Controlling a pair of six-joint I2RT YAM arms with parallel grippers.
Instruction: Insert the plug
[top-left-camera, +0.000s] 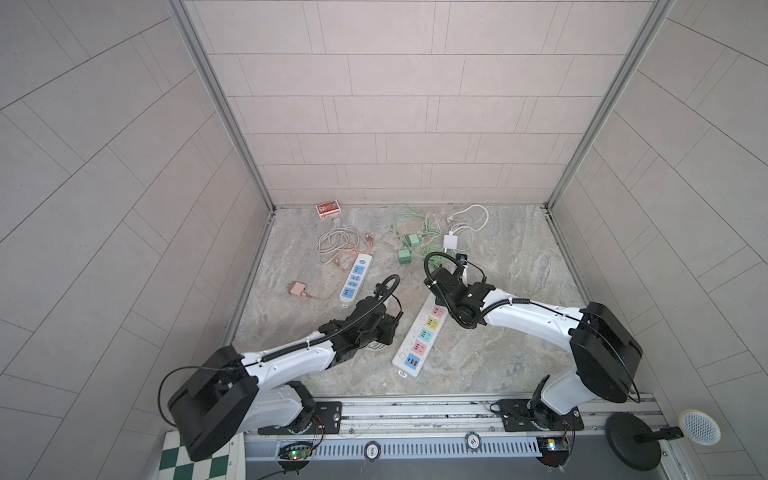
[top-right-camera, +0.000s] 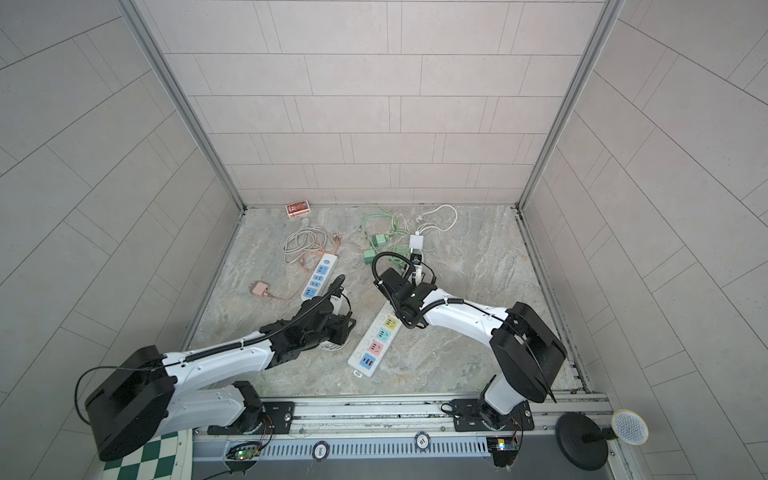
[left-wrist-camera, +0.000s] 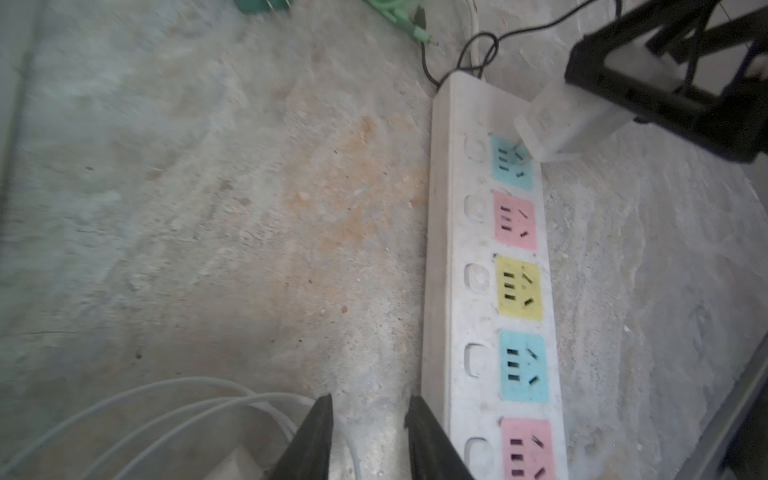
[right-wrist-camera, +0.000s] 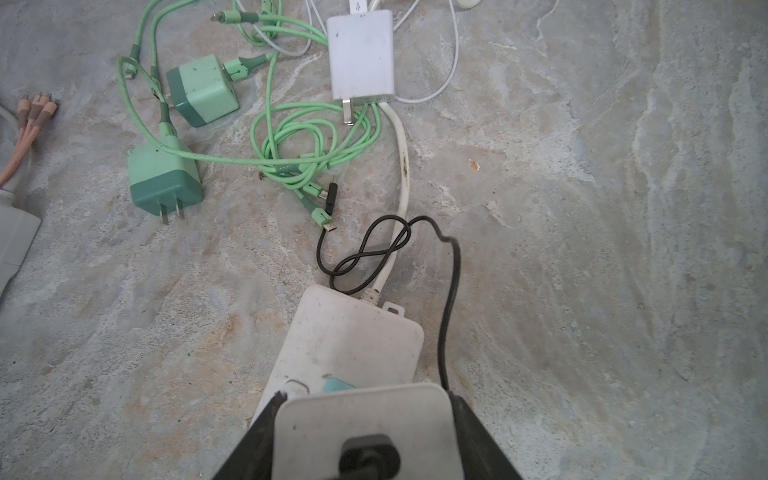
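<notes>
At the cord end of a multi-coloured power strip (left-wrist-camera: 451, 249), which lay slantwise on the marbled tabletop (top-left-camera: 511, 332) between the two arms in both top views, the right tool (right-wrist-camera: 365, 405) gripped a white charger plug (left-wrist-camera: 569, 124) by its two sides. Its black fingers (right-wrist-camera: 478, 444) pressed flat against the casing. A thin black cable (right-wrist-camera: 451, 291) ran from the plug's back and looped past the strip's end.

Seen from the left wrist, the plug sat tilted over the first teal socket (left-wrist-camera: 509, 170), its prongs down at the slots; how deep they sat could not be told.

The left tool (left-wrist-camera: 370, 419) hung low beside the strip's long edge, near a pink socket (left-wrist-camera: 528, 453) further down the row. Its fingers were narrowly parted over bare stone, with nothing between them. Whether one finger brushed the strip's side could not be made out. A coil of white cable (left-wrist-camera: 166, 399) lay just beside that tool.

Beyond the strip's end lay a green two-pin charger (right-wrist-camera: 164, 178), a second green charger (right-wrist-camera: 203, 89), tangled green cords (right-wrist-camera: 299, 141) and a white USB adapter (right-wrist-camera: 361, 54).
</notes>
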